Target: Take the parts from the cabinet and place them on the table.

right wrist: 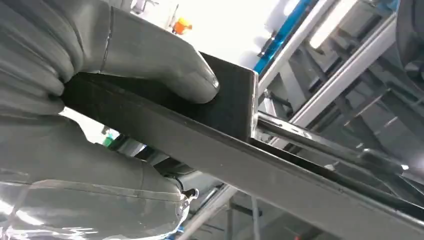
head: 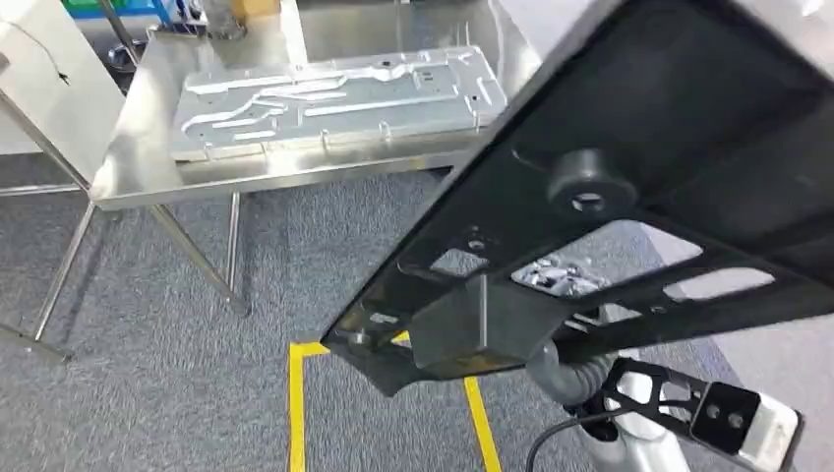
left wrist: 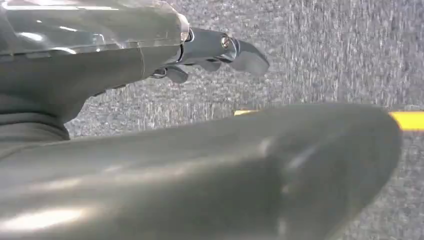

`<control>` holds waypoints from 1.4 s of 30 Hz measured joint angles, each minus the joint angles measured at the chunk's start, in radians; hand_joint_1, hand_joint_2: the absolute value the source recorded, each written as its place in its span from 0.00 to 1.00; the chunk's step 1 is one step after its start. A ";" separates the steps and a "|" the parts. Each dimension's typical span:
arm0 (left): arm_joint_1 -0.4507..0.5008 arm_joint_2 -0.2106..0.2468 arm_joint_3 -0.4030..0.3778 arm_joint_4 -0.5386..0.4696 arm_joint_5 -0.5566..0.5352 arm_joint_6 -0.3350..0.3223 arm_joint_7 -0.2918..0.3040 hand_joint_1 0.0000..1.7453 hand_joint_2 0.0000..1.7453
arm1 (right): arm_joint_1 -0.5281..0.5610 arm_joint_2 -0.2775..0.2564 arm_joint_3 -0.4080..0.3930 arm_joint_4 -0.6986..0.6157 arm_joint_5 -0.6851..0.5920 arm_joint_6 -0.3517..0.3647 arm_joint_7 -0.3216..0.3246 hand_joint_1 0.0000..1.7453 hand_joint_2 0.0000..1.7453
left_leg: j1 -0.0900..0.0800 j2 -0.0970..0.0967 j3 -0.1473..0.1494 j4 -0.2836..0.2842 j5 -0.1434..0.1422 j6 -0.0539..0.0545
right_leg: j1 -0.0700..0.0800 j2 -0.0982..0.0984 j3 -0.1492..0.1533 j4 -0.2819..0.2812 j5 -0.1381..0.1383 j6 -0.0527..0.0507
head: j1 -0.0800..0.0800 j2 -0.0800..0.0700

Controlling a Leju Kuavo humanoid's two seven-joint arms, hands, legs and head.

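1. We see a large black part (head: 629, 177) held up close to the head camera. Its long axis runs on a diagonal, from low near the yellow floor tape (head: 295, 403) up toward the far right, and it hangs over the grey carpet (head: 177, 334), short of the table.
2. The part is a flat frame with several cut-out openings, a round black boss (head: 588, 180) standing on its face, and a box-like block (head: 472, 324) at its lower end.
3. Our right hand (right wrist: 125, 55) grips that lower end. In the right wrist view the thick grey thumb (right wrist: 165, 65) presses flat on the block's dark face while the rest of the hand wraps beneath the edge, so the part is pinched between them.
4. In the head view the right forearm comes up from below the part, with its ribbed grey cuff (head: 575, 379) and white wrist camera housing (head: 747, 423) showing under the frame.
5. Our left hand (left wrist: 210, 52) hangs over the carpet with nothing in it. Its dark fingers (left wrist: 247, 57) reach out loosely, slightly curled and apart.
6. The steel table (head: 148, 147) stands ahead and to the left. A silver stamped metal panel (head: 339, 98) already lies flat on it, its long side running along the table's width.
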 joint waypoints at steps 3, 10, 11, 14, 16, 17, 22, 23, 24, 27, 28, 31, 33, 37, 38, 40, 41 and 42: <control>-0.005 -0.003 0.000 0.000 0.001 0.000 -0.001 0.00 0.00 | -0.004 -0.003 0.000 0.000 -0.001 0.000 -0.001 1.00 1.00 | 0.009 -0.003 0.032 -0.023 -0.008 0.013 | -0.003 -0.002 0.007 0.031 0.005 0.015 | 0.000 0.000; -0.005 -0.002 0.000 0.000 0.006 0.000 -0.002 0.00 0.00 | -0.003 -0.011 -0.001 0.010 0.032 -0.016 0.018 1.00 1.00 | 0.016 -0.028 0.105 -0.034 -0.063 0.013 | -0.029 -0.002 -0.203 0.238 -0.068 0.052 | 0.000 0.000; -0.005 -0.003 0.000 0.000 0.006 0.000 -0.002 0.00 0.00 | -0.003 -0.012 -0.001 0.011 0.035 -0.019 0.023 1.00 1.00 | 0.018 -0.037 0.121 -0.035 -0.072 0.010 | -0.033 -0.001 -0.187 0.167 -0.010 0.055 | 0.000 0.000; -0.002 -0.003 0.001 0.000 0.008 -0.002 -0.003 0.00 0.00 | -0.001 -0.018 0.000 0.016 0.034 -0.024 0.031 1.00 1.00 | 0.018 -0.049 0.144 -0.034 -0.098 -0.005 | -0.027 -0.005 -0.168 0.019 0.127 0.040 | 0.001 0.000; 0.001 -0.004 0.002 0.000 0.007 -0.003 -0.003 0.00 0.00 | 0.002 -0.019 0.001 0.014 0.032 -0.030 0.035 1.00 1.00 | 0.022 -0.048 0.154 -0.035 -0.099 -0.023 | -0.020 -0.001 -0.160 0.010 0.132 0.022 | 0.000 0.000; 0.001 -0.004 0.002 0.000 0.006 -0.004 -0.003 0.00 0.00 | 0.000 -0.021 0.001 0.014 0.030 -0.032 0.035 1.00 1.00 | 0.021 -0.045 0.160 -0.037 -0.095 -0.031 | -0.020 -0.001 -0.149 0.009 0.128 0.014 | 0.001 0.000; -0.010 -0.008 0.000 0.000 0.003 -0.005 -0.002 0.00 0.00 | 0.002 -0.021 0.001 0.015 0.022 -0.034 0.034 1.00 1.00 | 0.024 -0.005 0.006 0.231 -0.179 -0.045 | -0.017 -0.004 -0.094 0.001 0.096 -0.013 | 0.000 0.000; -0.006 -0.008 0.001 0.000 0.003 -0.004 -0.002 0.00 0.00 | 0.004 -0.021 0.001 0.016 0.022 -0.034 0.034 1.00 1.00 | 0.024 -0.004 -0.034 0.277 -0.204 -0.043 | -0.015 -0.003 -0.085 0.001 0.087 -0.014 | 0.000 0.000; -0.004 -0.008 0.001 0.000 0.002 -0.004 -0.002 0.00 0.00 | 0.006 -0.021 0.001 0.017 0.022 -0.034 0.034 1.00 1.00 | 0.024 -0.004 -0.053 0.279 -0.202 -0.039 | -0.013 -0.002 -0.074 0.001 0.079 -0.015 | 0.000 0.000; -0.004 -0.008 0.001 0.000 0.001 -0.004 -0.002 0.00 0.00 | 0.007 -0.021 0.001 0.018 0.022 -0.036 0.032 1.00 1.00 | 0.017 -0.001 -0.005 0.081 -0.057 -0.020 | -0.010 -0.002 -0.030 0.001 0.048 -0.011 | 0.000 0.000; -0.004 -0.008 0.001 0.000 0.000 -0.004 -0.002 0.00 0.00 | 0.008 -0.021 0.001 0.019 0.022 -0.037 0.032 1.00 1.00 | 0.011 0.004 0.019 0.002 0.010 -0.012 | -0.011 -0.004 -0.021 -0.002 0.038 -0.010 | 0.000 0.000; -0.003 -0.007 0.001 0.000 0.000 -0.003 -0.002 0.00 0.00 | 0.011 -0.021 0.001 0.022 0.024 -0.039 0.029 1.00 1.00 | 0.003 0.001 0.029 -0.021 -0.009 -0.003 | -0.007 -0.001 0.000 0.001 0.028 0.011 | 0.000 0.000; -0.004 -0.007 0.001 0.000 0.000 -0.003 -0.003 0.00 0.00 | 0.011 -0.021 0.001 0.023 0.030 -0.040 0.028 1.00 1.00 | 0.011 -0.003 0.058 -0.035 -0.011 0.006 | -0.004 -0.001 0.001 0.021 0.036 0.024 | 0.000 0.000; -0.007 -0.009 0.001 0.000 0.000 -0.002 -0.004 0.00 0.00 | 0.012 -0.021 0.002 0.028 0.040 -0.046 0.029 1.00 1.00 | 0.014 -0.003 0.088 -0.045 -0.029 0.017 | -0.016 -0.002 -0.131 0.227 -0.037 0.044 | 0.000 0.000; -0.005 -0.009 0.001 0.000 0.000 -0.002 -0.004 0.00 0.00 | 0.016 -0.021 0.002 0.031 0.040 -0.047 0.029 1.00 1.00 | 0.014 -0.003 0.095 -0.044 -0.037 0.016 | -0.019 -0.002 -0.177 0.274 -0.069 0.048 | 0.001 0.000; -0.003 -0.009 0.001 0.000 0.000 -0.001 -0.004 0.00 0.00 | 0.020 -0.021 0.002 0.037 0.042 -0.050 0.028 1.00 1.00 | 0.015 -0.006 0.113 -0.044 -0.053 0.013 | -0.026 -0.003 -0.212 0.259 -0.057 0.054 | 0.000 0.000; -0.003 -0.009 0.001 0.000 0.001 -0.001 -0.004 0.00 0.00 | 0.022 -0.021 0.002 0.039 0.045 -0.052 0.024 1.00 1.00 | 0.016 -0.007 0.127 -0.044 -0.063 0.011 | -0.029 -0.004 -0.203 0.199 -0.010 0.053 | 0.001 0.000; -0.003 -0.010 0.001 0.000 0.002 0.000 -0.005 0.00 0.00 | 0.025 -0.021 0.002 0.040 0.051 -0.054 0.020 1.00 1.00 | 0.016 -0.008 0.140 -0.044 -0.073 0.008 | -0.031 -0.004 -0.184 0.123 0.052 0.051 | 0.000 0.000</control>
